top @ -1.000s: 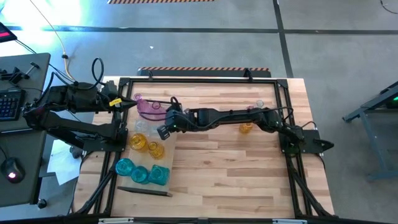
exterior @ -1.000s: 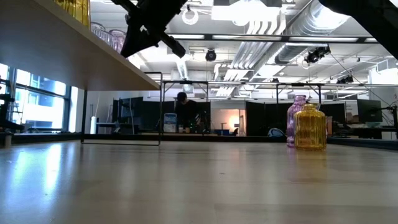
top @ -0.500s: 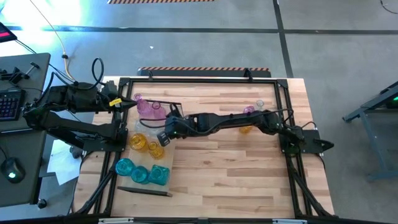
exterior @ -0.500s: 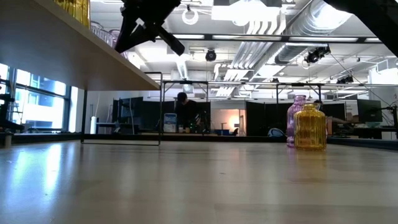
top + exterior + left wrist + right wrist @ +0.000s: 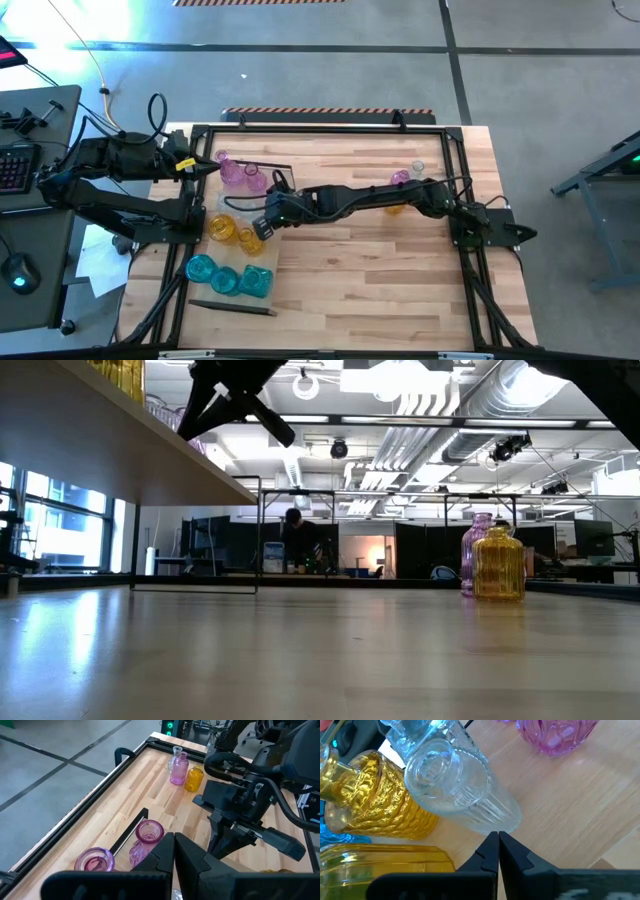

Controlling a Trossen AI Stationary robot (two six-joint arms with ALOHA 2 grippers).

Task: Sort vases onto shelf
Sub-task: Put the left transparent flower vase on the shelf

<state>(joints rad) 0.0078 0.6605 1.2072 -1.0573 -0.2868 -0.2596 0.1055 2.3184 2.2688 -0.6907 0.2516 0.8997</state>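
Most vases [image 5: 229, 232] stand in a row on the shelf [image 5: 262, 255] along the desk's [image 5: 370, 280] left edge (three more near the far-right corner).

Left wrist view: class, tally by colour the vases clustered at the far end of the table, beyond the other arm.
Pink vase: 1
Amber vase: 1
Clear vase: 1
Total: 3
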